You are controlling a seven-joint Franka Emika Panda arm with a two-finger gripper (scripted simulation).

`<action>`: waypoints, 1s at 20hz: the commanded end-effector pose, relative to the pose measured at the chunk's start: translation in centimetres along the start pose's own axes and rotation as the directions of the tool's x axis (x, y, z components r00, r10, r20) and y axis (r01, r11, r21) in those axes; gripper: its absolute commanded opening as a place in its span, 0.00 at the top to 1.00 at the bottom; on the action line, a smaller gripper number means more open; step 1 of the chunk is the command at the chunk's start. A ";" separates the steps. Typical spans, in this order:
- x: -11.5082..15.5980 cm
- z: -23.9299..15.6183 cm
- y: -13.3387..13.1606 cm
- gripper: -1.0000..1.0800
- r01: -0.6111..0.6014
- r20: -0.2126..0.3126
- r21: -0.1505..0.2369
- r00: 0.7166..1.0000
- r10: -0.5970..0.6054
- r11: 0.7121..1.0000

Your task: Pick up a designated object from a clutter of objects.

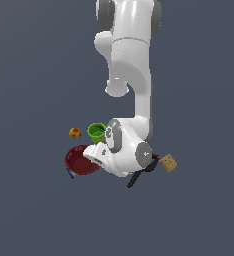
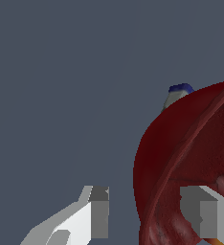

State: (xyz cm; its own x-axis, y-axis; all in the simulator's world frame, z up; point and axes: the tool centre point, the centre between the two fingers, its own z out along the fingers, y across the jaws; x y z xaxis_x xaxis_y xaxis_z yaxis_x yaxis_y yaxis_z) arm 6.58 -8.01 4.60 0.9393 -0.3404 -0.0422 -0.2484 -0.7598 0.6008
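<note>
While the exterior view hides the fingertips behind the white wrist, the wrist view shows them plainly – the gripper [image 2: 154,210] stands spread wide, one grey finger [image 2: 99,213] outside the dark red round shallow bowl [image 2: 181,153] and the other finger [image 2: 202,210] inside it, the rim between them, neither pad clearly pressing it. A small blue-grey piece [image 2: 177,94] peeks from behind the bowl's wall.

In the exterior view, from left to right: an orange-red apple-like fruit [image 1: 75,132], the bowl [image 1: 78,161] with the tiny blue piece at its edge, a green cup [image 1: 96,131] – its inside appears bare – then a black clamp [image 1: 139,176] and a tan cube [image 1: 168,163]. The white arm [image 1: 134,65] reaches down, its hand over the bowl's right rim.
</note>
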 end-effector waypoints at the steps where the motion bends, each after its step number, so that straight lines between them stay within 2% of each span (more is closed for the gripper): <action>1: 0.0 0.9 0.0 0.38 -0.001 0.000 -0.001 1.000 0.001 1.000; 4: 0.0 1.3 0.0 0.38 -0.001 0.000 -0.001 1.000 0.001 1.000; 5: 0.0 1.3 0.0 1.00 -0.001 0.000 -0.001 1.000 0.001 1.000; 20: -0.4 0.7 0.1 1.00 -0.002 -0.001 -0.001 1.000 0.002 1.000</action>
State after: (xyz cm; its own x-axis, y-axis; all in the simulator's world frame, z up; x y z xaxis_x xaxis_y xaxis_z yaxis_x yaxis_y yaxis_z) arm 6.03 -8.56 3.80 0.9386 -0.3424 -0.0422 -0.2494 -0.7580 0.6027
